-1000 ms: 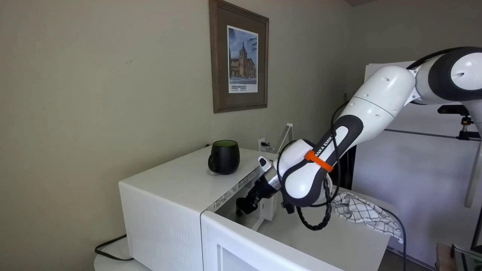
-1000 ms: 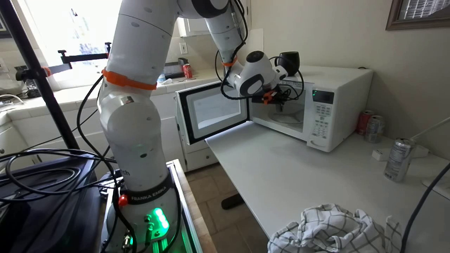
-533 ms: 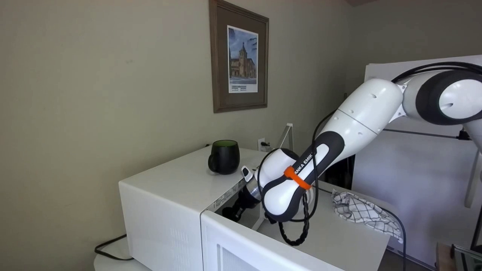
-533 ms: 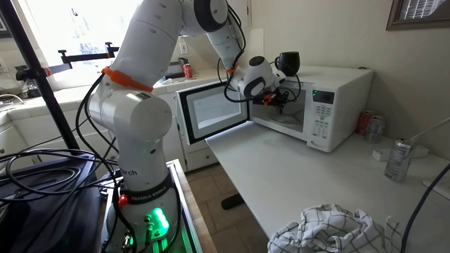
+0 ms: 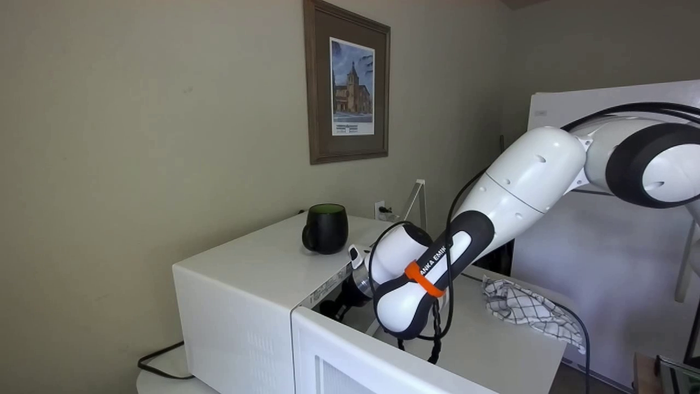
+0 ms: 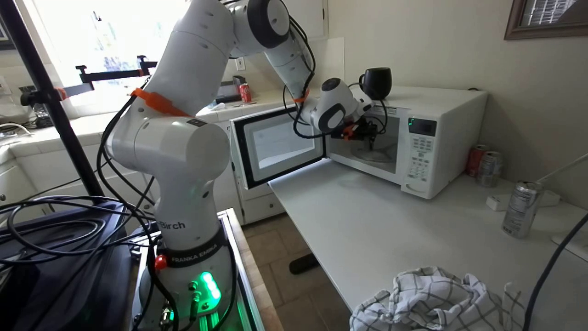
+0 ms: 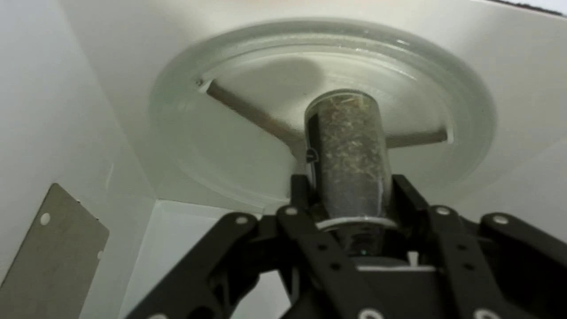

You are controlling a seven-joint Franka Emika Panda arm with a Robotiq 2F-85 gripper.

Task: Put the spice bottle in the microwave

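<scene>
White flat worktop (image 6: 390, 230) carrying open boxy white microwave (image 6: 459, 142), black gripper (image 7: 351, 186) clamping clear cylindrical spice bottle (image 7: 349, 144) inside, beige wall (image 6: 436, 41) rising behind.

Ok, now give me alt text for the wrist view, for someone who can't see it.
A black claw holds a clear spice bottle of dried herbs inside a white microwave, over its glass turntable. Support arms show through the glass; whether the bottle touches it is unclear. A grey panel shows at picture left.

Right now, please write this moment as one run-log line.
Spice bottle: held by fingers | Place: inside microwave, over glass turntable | Door: open | Release: not yet
</scene>
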